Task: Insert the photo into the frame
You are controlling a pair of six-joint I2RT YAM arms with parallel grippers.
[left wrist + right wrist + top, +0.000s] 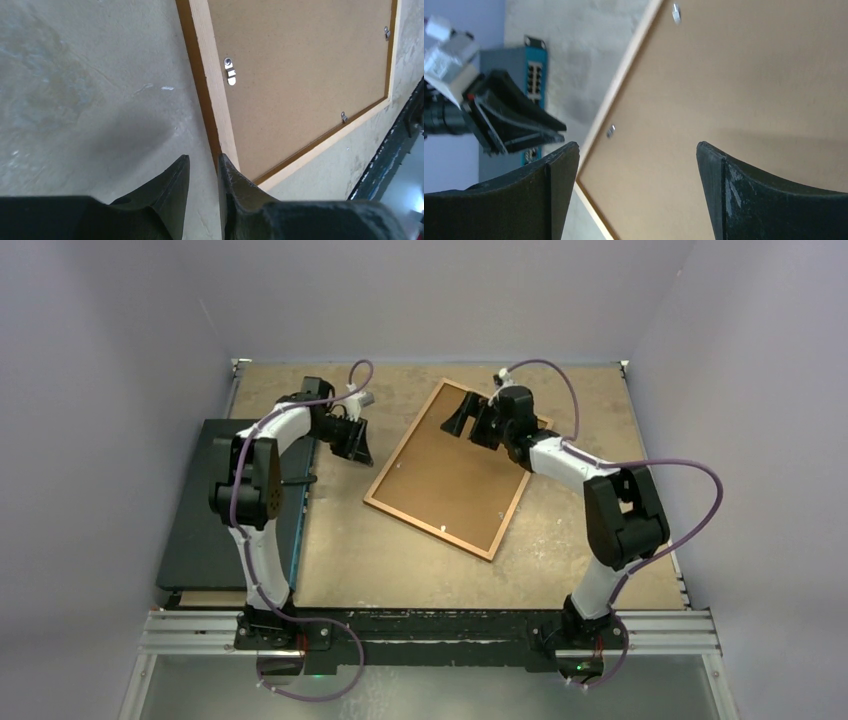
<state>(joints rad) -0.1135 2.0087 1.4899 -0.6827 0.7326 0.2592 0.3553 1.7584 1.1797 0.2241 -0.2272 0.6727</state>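
Checking geometry: the frame (pixel 428 529) lies face down on the tabletop (pixel 400 585) with the backing board (pixel 450 475) up. Its long axis runs away from us, leaning right. The photo isn't visible in any view, so we can't tell whether it's already under the board.

The left tool (pixel 202 160) sits at the frame's long left edge, close to the near-left corner. Its fingers are a narrow slit apart with nothing between them, and the frame lies to its right. The right tool (pixel 636 147) hovers over the far end of the board, spread wide and gripping nothing.

We reckon the small metal clips (pixel 230 75) on the rim come next. The left-edge one is just ahead of the left tool, so that arm is nearer. Risk: shoving the frame sideways.
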